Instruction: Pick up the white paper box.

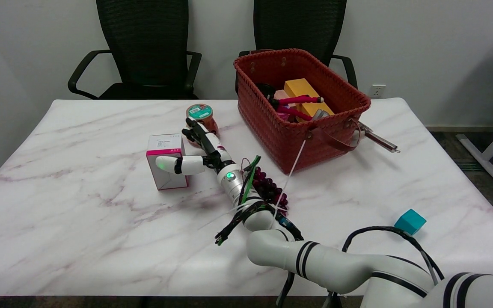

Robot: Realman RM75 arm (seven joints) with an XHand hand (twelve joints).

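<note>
The white paper box (165, 171), with a pink band near its top, stands upright on the marble table (79, 214), left of centre. My right hand (201, 156) is at the box's right side. Its thumb (173, 164) lies across the box's front face. Its fingers (199, 134) stretch straight past the box's back right corner, spread apart from the thumb. The box still rests on the table, and I cannot see the fingers closing on it.
A round brown tub with a teal label on top (200, 114) stands just behind the fingers. A bunch of dark grapes (270, 190) lies under the forearm. A red woven basket (272, 128) of items sits at the back right, a teal cube (410, 221) near right.
</note>
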